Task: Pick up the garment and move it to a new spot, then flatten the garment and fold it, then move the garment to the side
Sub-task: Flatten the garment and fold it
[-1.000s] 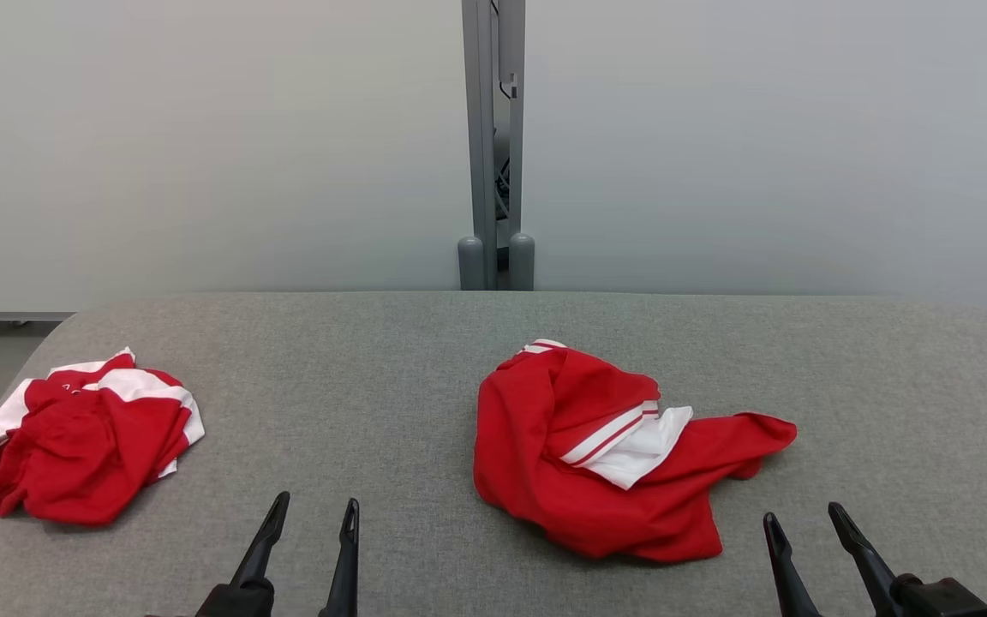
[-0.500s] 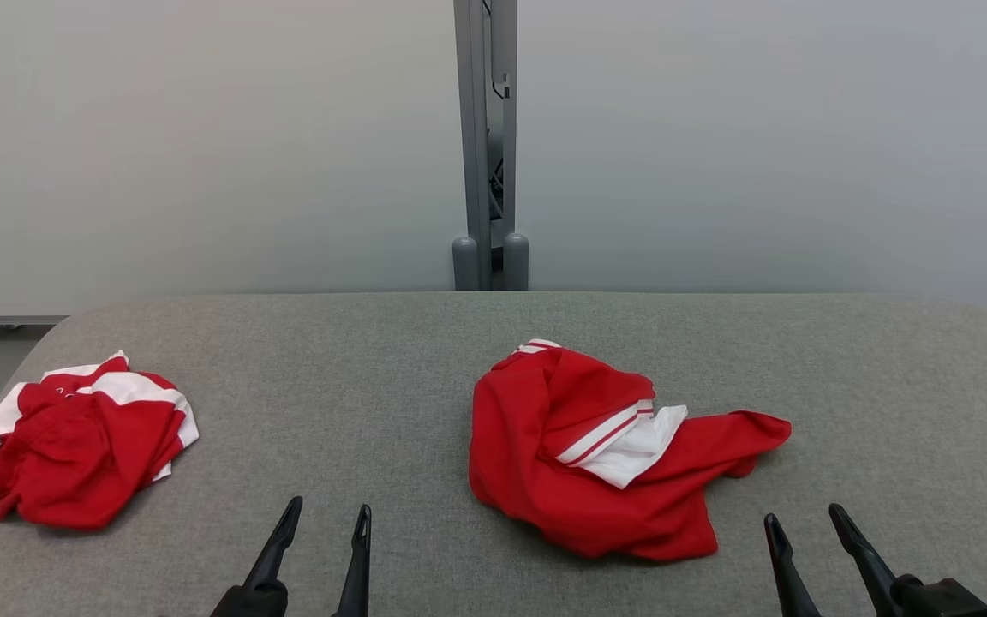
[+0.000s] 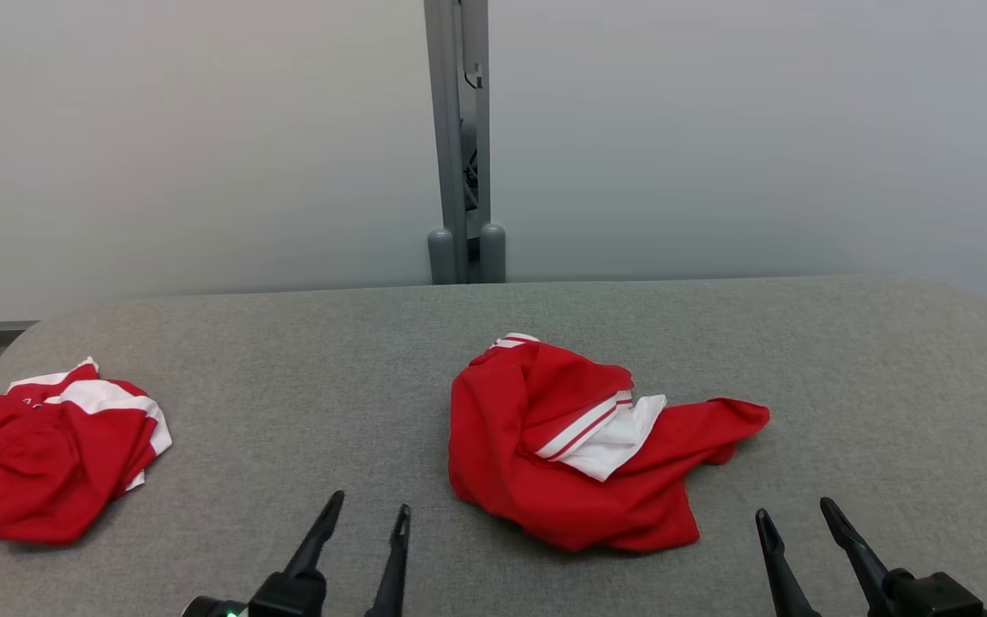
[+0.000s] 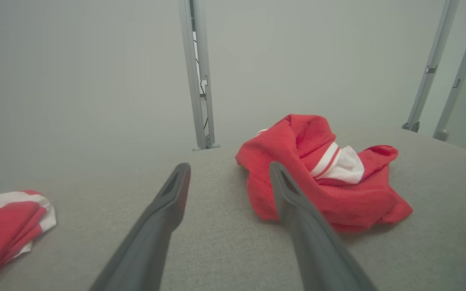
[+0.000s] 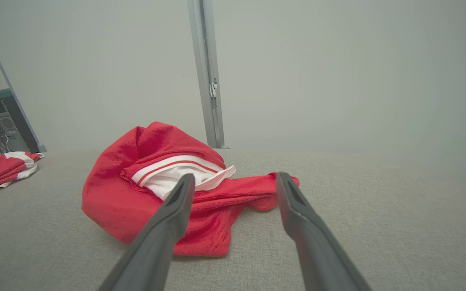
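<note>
Head view: crumpled red-and-white garment (image 3: 579, 446) lies on table (image 3: 288, 360), middle; my left pincer (image 3: 369, 506) and right pincer (image 3: 793, 510) both spread wide, empty, at near edge; second garment (image 3: 48, 454) far left. Left wrist view: garment ahead-right, untouched. Right wrist view: garment ahead-left, untouched.

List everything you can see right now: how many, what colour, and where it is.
central garment: 1, red with white striped trim, crumpled mid-table
left garment: 1, red and white, bunched at the table's left edge
table: 1, grey fabric top, under both garments
post: 1, grey metal, upright behind the table's far edge
wall: 1, pale grey, behind the table
left gripper: 1, dark, open, near side, left of the central garment
right gripper: 1, dark, open, near side, right of the central garment
</note>
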Motion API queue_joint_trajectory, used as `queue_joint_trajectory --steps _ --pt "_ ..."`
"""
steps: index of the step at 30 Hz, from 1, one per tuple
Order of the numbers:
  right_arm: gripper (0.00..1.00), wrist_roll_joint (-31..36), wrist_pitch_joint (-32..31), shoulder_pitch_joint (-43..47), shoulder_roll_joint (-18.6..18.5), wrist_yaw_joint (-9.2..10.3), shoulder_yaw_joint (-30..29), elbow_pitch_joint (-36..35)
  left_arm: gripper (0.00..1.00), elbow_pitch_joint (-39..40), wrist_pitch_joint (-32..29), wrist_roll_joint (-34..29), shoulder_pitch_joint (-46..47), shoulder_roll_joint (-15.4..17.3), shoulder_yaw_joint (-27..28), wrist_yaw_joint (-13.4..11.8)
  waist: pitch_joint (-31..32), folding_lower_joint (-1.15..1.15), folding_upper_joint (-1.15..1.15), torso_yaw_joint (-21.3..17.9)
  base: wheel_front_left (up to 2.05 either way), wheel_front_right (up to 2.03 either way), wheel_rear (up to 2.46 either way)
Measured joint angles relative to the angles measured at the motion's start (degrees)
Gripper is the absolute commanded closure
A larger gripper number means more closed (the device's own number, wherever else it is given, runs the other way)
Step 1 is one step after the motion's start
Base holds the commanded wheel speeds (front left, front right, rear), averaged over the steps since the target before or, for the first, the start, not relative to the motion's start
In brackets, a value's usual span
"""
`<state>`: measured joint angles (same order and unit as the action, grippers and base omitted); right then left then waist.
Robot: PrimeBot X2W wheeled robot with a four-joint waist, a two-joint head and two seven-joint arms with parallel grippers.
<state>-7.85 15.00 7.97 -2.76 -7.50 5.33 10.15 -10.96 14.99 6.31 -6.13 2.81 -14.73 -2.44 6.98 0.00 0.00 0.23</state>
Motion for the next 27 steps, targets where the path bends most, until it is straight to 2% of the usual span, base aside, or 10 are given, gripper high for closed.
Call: queue_joint_trajectory --steps 10,17,24,27 --pt "0.0 0.3 0.0 -2.1 0.0 0.0 0.8 0.0 0.0 -7.6 0.0 0.9 12.8 0.0 -9.4 4.4 -3.4 0.0 0.0 -5.5 0.0 0.0 0.0" --pt "0.0 0.0 0.0 -3.9 0.0 0.0 1.4 0.5 0.0 -17.0 0.0 3.1 22.3 0.0 -15.5 6.4 -6.8 0.0 0.0 -10.4 0.0 0.0 0.0" --pt "0.0 -1.1 0.0 -6.3 0.0 0.0 2.1 0.2 0.0 -27.2 -1.0 4.4 31.5 -0.1 -19.6 7.1 -11.7 0.0 0.0 -14.1 0.0 0.0 0.0" --pt "0.0 -1.3 0.0 -7.3 0.0 0.0 2.5 0.2 0.0 -31.8 -3.4 5.3 34.7 -0.1 -19.6 5.1 -13.6 0.0 0.0 -15.4 0.0 0.0 0.0"
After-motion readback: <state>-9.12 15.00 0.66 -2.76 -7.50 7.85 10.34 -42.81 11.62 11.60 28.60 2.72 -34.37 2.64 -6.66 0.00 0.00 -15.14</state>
